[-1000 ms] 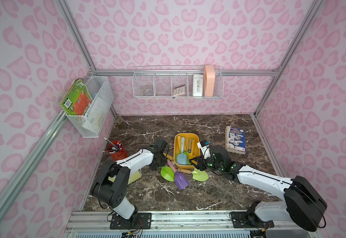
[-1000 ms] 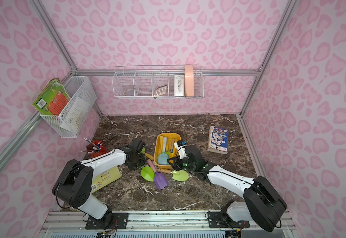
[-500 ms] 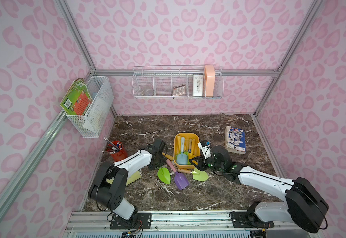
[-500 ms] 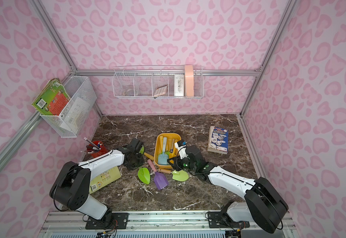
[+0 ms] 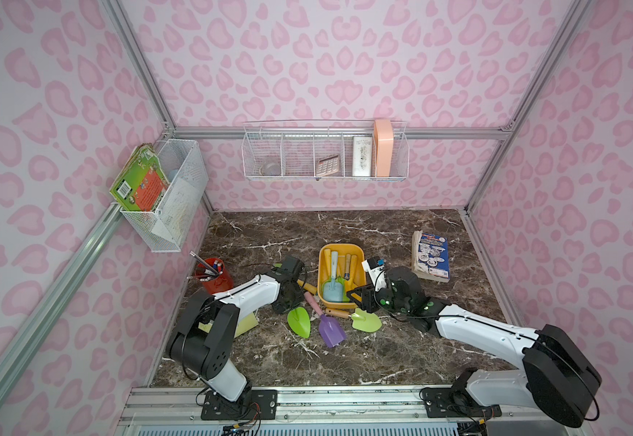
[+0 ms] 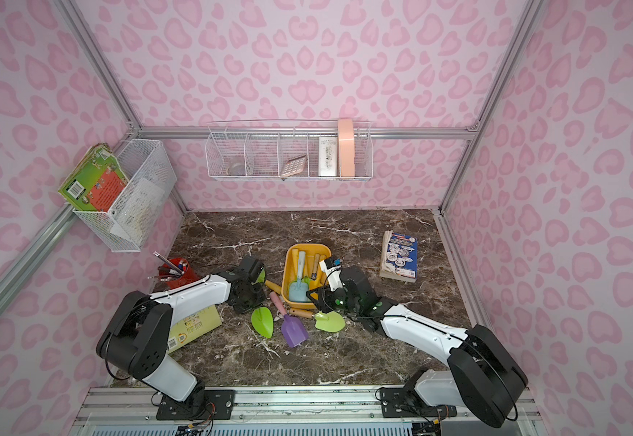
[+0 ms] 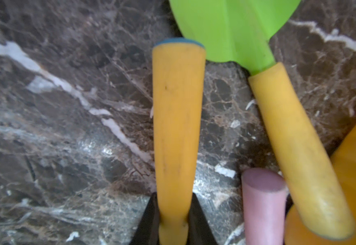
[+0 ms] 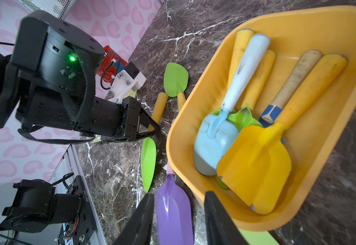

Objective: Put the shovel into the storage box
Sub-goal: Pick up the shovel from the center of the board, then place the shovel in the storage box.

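Your left claw (image 7: pixel 173 199) is clamped on the yellow handle of the pointed green shovel (image 5: pixel 299 321). The left wrist view cuts off its blade, and you cannot tell whether it clears the table (image 5: pixel 345 358). That shovel sits just beside the storage box (image 8: pixel 325 148), outside it. Your right claw (image 8: pixel 179 193) stands apart and empty at the box's near corner, over a purple shovel (image 5: pixel 330 331).

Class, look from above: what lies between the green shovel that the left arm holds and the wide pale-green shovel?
The purple shovel, pink-handled, lies between the held green shovel and the wide pale-green shovel; both top views show it.
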Controlling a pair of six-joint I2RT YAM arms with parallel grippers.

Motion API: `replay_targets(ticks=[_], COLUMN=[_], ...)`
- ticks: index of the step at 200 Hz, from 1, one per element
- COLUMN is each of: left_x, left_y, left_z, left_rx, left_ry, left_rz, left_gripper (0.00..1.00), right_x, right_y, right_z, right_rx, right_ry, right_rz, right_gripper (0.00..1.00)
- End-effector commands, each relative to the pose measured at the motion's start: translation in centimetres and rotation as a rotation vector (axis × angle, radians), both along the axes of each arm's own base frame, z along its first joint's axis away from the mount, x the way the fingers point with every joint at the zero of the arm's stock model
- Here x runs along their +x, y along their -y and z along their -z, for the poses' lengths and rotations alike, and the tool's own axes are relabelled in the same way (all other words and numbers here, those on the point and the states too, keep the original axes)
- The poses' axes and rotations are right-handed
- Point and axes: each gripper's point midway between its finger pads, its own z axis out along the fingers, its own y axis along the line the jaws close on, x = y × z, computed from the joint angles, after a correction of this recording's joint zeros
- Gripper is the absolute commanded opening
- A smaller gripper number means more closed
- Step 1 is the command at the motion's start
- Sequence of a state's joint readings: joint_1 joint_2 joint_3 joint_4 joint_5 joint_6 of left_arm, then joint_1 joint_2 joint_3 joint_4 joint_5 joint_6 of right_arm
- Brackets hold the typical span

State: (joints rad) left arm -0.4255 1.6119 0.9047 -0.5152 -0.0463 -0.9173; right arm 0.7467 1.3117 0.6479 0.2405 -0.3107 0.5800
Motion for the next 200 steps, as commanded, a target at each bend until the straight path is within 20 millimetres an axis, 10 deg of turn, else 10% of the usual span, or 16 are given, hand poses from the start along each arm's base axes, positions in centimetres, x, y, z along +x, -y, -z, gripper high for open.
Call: replay_targets(ticks=[1, 79, 200], left_x=[-0.2, -0.6, 1.9], left_y=[-0.4, -1.6, 7.9], left_z=[-0.9, -7.5, -12.8], left_rx=[0.018, 0.048, -0.055], left_ry=[0.011, 0.148, 0.205], left_rz=[0.013, 0.097, 0.399], left_gripper=[0.14, 0.11, 0.09], right_x=[0.0, 0.7, 1.4], right_y=[0.0, 0.3, 3.7], right_z=[-0.3, -1.0, -1.7], right_rx=[0.009, -0.01, -0.003], right_ry=[0.009, 0.018, 0.033], right_rz=[0.0, 0.013, 0.111], right_gripper=[0.42, 0.42, 0.42])
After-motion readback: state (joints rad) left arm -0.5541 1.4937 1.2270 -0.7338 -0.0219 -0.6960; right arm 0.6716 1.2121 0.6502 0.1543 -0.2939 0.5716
